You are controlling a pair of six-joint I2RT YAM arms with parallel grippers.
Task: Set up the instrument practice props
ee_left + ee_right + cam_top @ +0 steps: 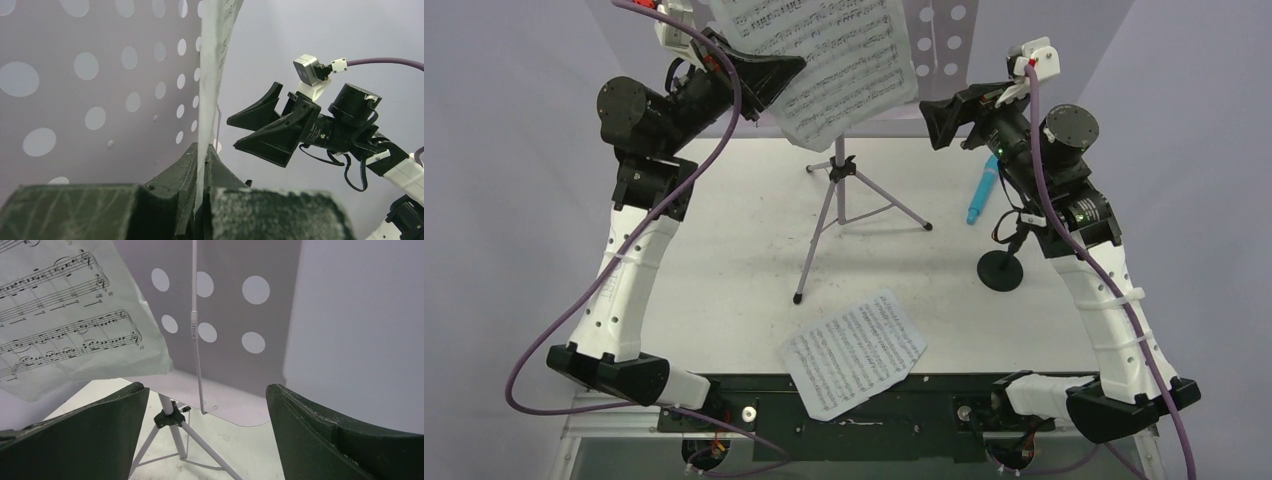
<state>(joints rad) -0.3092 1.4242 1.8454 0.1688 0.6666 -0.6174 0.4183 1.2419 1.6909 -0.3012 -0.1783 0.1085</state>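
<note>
Matt paper sheet [834,70] (creased), smooth lilac desk [939,58]

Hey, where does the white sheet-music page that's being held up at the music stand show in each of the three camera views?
Top external: the white sheet-music page slants across the top centre.
Left wrist: edge-on, a thin white strip rising from the shut left gripper, centre.
Right wrist: upper left, its notes showing.
Shared landmark: the lilac perforated desk beside the page.
</note>
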